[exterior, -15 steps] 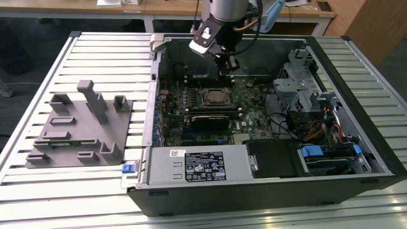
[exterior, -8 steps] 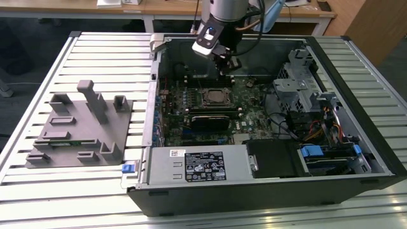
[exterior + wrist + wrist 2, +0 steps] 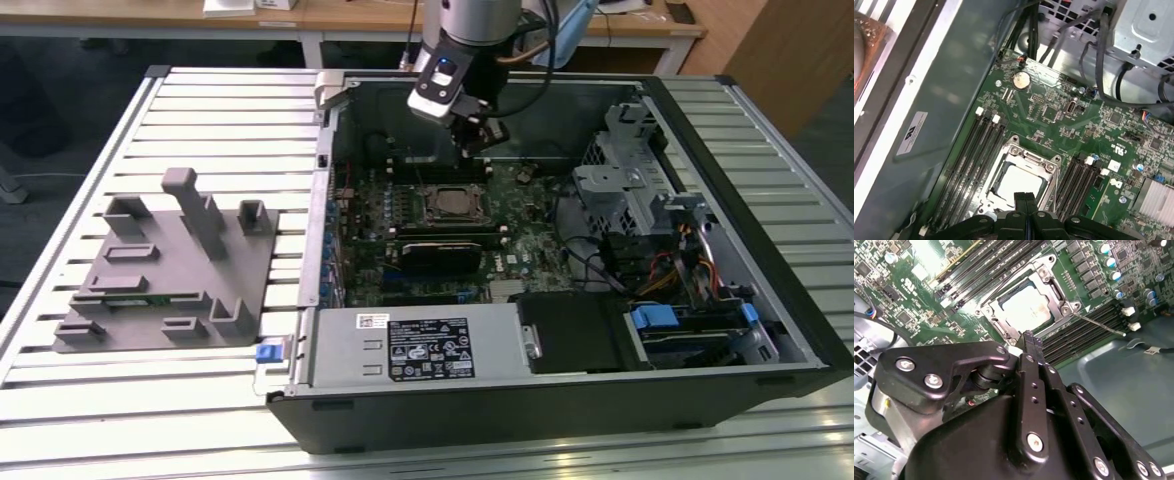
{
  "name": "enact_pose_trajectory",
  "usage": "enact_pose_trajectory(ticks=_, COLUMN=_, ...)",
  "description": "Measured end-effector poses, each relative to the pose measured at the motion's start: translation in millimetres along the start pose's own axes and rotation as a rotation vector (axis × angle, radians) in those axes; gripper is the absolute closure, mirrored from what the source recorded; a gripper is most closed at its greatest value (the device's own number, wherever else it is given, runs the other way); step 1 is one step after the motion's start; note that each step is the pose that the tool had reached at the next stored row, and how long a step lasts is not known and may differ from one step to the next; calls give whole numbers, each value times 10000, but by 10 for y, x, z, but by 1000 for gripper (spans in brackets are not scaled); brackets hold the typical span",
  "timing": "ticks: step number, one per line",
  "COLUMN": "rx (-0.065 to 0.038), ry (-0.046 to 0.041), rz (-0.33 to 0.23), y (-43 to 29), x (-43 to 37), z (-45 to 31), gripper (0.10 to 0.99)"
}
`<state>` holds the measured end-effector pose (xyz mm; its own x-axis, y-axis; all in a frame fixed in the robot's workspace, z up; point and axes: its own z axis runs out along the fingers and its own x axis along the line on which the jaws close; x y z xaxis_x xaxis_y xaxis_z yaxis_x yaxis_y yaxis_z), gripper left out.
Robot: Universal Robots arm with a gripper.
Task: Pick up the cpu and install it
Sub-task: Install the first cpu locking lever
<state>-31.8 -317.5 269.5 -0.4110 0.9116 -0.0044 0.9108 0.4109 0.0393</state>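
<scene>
The gripper point(image 3: 1032, 341) hangs with jaws pressed together, seemingly empty. Just beyond its tips the cpu point(image 3: 1025, 310) lies flat inside the socket frame point(image 3: 1056, 287). Best to move straight and vertical here, so the chip isn't nudged.

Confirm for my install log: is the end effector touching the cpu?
Apart. In the exterior view the end effector hangs above the cpu, with a strip of motherboard showing between them.
</scene>
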Motion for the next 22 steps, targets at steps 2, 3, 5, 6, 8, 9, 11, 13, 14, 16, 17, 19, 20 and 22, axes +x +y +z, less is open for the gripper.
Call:
enact_pose_trajectory(ticks=2, rx=0, ry=6, rz=-150, y=0, x=0, z=0, gripper=980)
enact_pose_trajectory(ticks=3, rx=0, ry=8, rz=-220, y=0, x=0, z=0, gripper=980)
enact_pose_trajectory(ticks=5, rx=-1, ry=13, rz=-351, y=0, x=0, z=0, gripper=980)
enact_pose_trajectory(ticks=6, rx=-2, ry=16, rz=-410, y=0, x=0, z=0, gripper=980)
enact_pose_trajectory(ticks=8, rx=-2, ry=21, rz=-527, y=-1, x=0, z=0, gripper=980)
enact_pose_trajectory(ticks=9, rx=-2, ry=23, rz=-587, y=-1, x=0, z=0, gripper=980)
enact_pose_trajectory(ticks=11, rx=-3, ry=28, rz=-704, y=-1, x=0, z=0, gripper=980)
enact_pose_trajectory(ticks=13, rx=-4, ry=34, rz=-845, y=-4, x=-1, z=0, gripper=980)
enact_pose_trajectory(ticks=14, rx=-4, ry=39, rz=-975, y=-4, x=0, z=0, gripper=980)
enact_pose_trajectory(ticks=16, rx=-5, ry=49, rz=-1275, y=-4, x=0, z=0, gripper=980)
enact_pose_trajectory(ticks=17, rx=-5, ry=54, rz=-1428, y=-4, x=0, z=1, gripper=980)
enact_pose_trajectory(ticks=19, rx=-5, ry=65, rz=-1743, y=-4, x=0, z=1, gripper=980)
enact_pose_trajectory(ticks=20, rx=-6, ry=70, rz=-1888, y=-4, x=0, z=1, gripper=980)
enact_pose_trajectory(ticks=22, rx=-7, ry=80, rz=-2163, y=-5, x=0, z=1, gripper=980)
